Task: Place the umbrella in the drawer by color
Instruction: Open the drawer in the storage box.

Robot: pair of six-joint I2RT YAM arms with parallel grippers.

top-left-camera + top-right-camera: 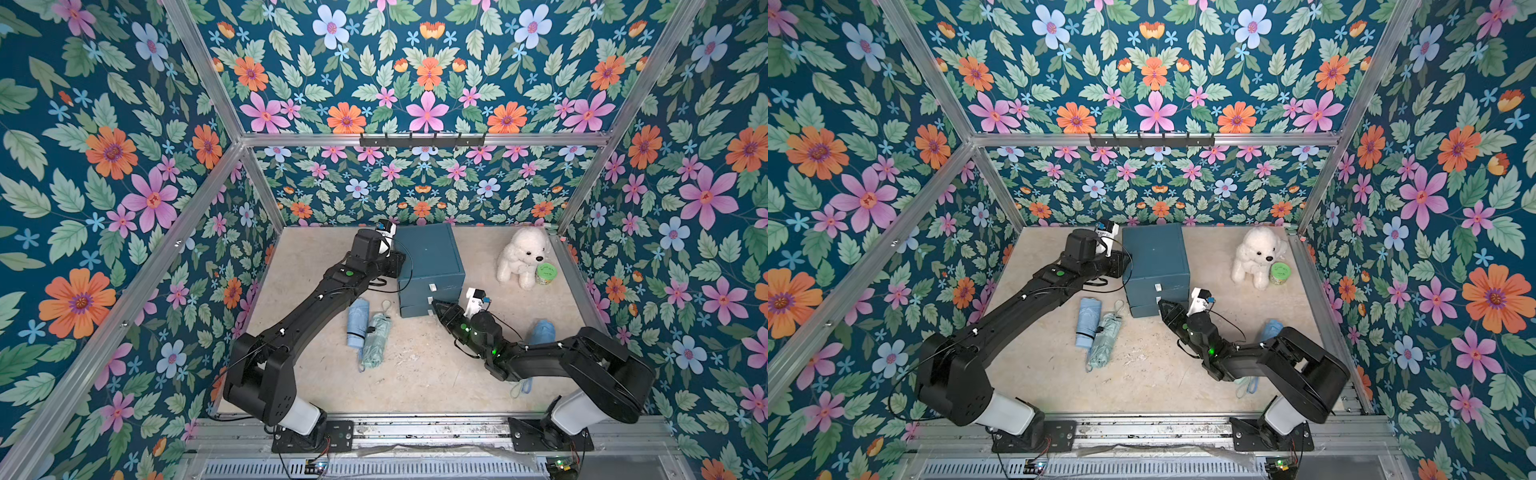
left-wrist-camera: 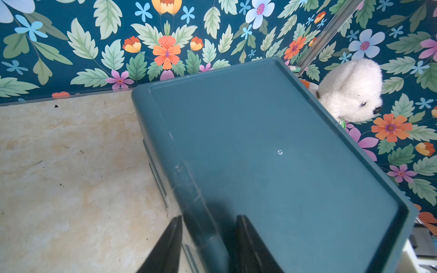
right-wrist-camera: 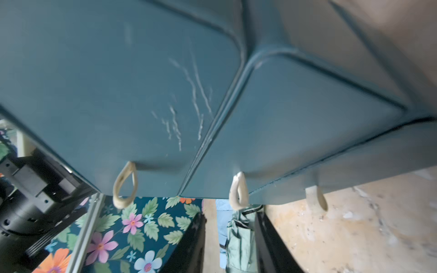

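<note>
1 worry: half-open right gripper [image 3: 230,214] is sitting short of the middle loop [image 3: 234,191], risking grabbing air; left gripper [image 2: 208,217] is straddling the cabinet [image 2: 272,141], grip unclear.

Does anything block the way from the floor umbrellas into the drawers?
Yes. All three drawers look shut, so their fronts bar the blue umbrella and green umbrella. The right hand is open at a pull loop.

Two umbrellas [image 1: 358,324] lie side by side before the drawer chest [image 1: 430,257], towards its left, with a plush dog [image 1: 523,255] to its right.
</note>
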